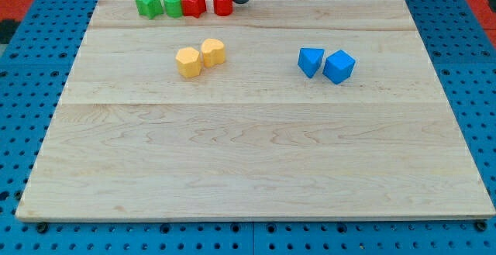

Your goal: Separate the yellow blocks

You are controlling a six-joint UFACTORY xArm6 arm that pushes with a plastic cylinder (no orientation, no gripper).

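My tip (241, 1) sits at the board's (256, 170) top edge, approx 12 o'clock from board centre, touching or just beside the right red block (223, 2) at that block's 3 o'clock. No jaws on this rig, just a straight dark rod, so nothing spread, pressed or pinching.

Task blocks: two yellow ones in the upper-left part of the board, approx 11 o'clock from centre. Left yellow block (188, 62) looks roughly hexagonal; right yellow block (213, 52) is heart-shaped. The right one sits at approx 2 o'clock from the left one, and they're touching or as good as, w/ no clear gap showing. Both lie well apart from my tip, at approx 7 o'clock from it.

Top row, left to right along the top edge: green star-ish block (149, 4), green rounded block (173, 3), left red block (193, 3), then the right red one. First three are packed together, touching; a thin gap shows before the right red one.

Two blue blocks at approx 2 o'clock from centre: left blue block (311, 61) and right blue block (339, 67), angular shapes, just beside each other, maybe touching. They're well apart from the yellows, at the yellows' 3 o'clock.
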